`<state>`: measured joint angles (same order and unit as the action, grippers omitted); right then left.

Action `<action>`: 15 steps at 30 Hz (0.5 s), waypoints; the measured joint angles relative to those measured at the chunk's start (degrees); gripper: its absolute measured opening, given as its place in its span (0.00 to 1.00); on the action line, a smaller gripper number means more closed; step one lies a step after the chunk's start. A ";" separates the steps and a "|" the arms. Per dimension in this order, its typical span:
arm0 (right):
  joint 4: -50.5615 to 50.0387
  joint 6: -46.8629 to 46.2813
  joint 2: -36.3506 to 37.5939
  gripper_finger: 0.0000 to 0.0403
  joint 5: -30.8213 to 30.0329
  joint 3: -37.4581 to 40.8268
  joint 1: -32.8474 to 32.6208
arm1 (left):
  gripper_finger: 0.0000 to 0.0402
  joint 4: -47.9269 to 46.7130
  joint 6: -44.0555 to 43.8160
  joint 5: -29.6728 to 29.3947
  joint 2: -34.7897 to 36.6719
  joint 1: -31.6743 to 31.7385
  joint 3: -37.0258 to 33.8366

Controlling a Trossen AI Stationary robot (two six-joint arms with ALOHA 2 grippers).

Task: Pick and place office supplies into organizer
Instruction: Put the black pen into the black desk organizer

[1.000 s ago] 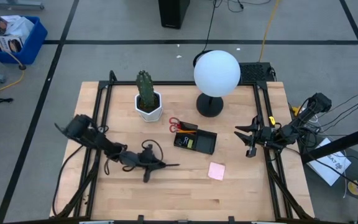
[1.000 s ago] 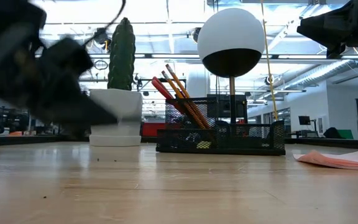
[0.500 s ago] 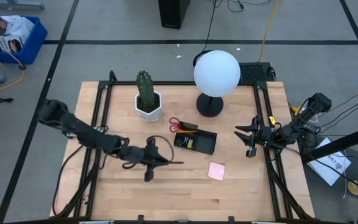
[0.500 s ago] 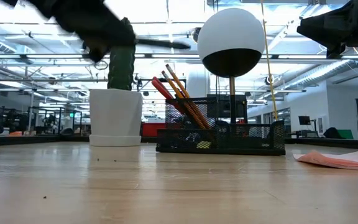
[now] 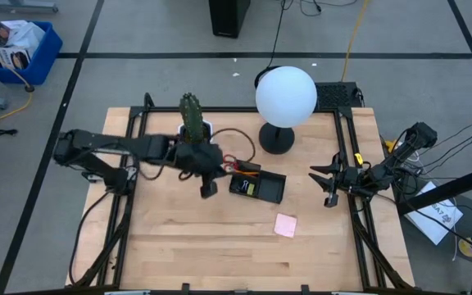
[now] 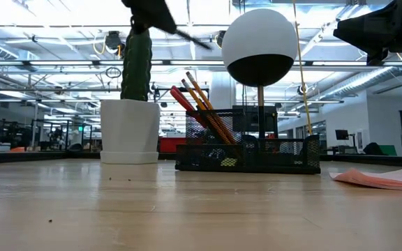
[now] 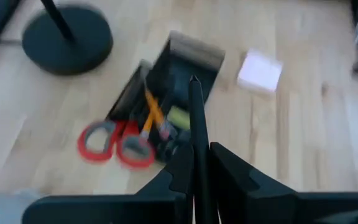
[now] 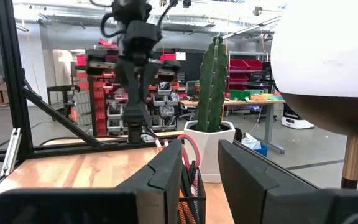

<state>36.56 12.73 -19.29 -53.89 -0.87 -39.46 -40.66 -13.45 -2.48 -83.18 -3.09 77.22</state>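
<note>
The black mesh organizer (image 5: pixel 257 187) stands mid-table with red-handled scissors (image 5: pixel 230 162) and orange pencils (image 6: pixel 204 104) sticking up out of it. A pink sticky-note pad (image 5: pixel 285 225) lies flat on the table to its near right. My left gripper (image 5: pixel 221 166) hangs high by the cactus, just left of the organizer, shut on a black pen (image 7: pixel 194 112). In the left wrist view the organizer (image 7: pixel 185 68) lies below the pen's tip. My right gripper (image 5: pixel 328 183) waits open at the table's right edge. My left gripper pinches the black pen's shaft (image 7: pixel 196 163) between its two fingers. The pen lies along the fingers and sticks out past their ends. The fingers slant downward toward the organizer. The pen is lifted clear of the table, its free end (image 6: pixel 202 43) over the organizer's left part.
A white hexagonal pot with a cactus (image 5: pixel 195 135) stands just behind my left gripper. A lamp with a white globe (image 5: pixel 285 97) and black base (image 5: pixel 276 139) stands behind the organizer. Bare wood lies along the table's near side.
My left gripper has risen steeply from just above the table, carrying the pen. It has gone toward the far edge and the organizer and has tipped its fingers downward. The pen stays in the hold, now high above the table.
</note>
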 joint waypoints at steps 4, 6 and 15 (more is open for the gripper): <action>0.00 0.00 0.00 0.25 0.00 -0.01 -0.02 | 0.10 -7.21 6.62 2.97 -4.43 2.62 6.22; -0.04 0.00 -0.02 0.25 0.00 -0.01 0.00 | 0.10 -11.77 8.04 2.93 -7.11 3.67 9.70; 0.00 0.00 -0.02 0.25 0.00 -0.01 -0.02 | 0.10 -23.79 16.64 4.17 -19.88 6.48 25.58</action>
<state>36.56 12.73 -19.31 -53.89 -0.89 -39.48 -64.45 3.19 1.69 -103.06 3.40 102.80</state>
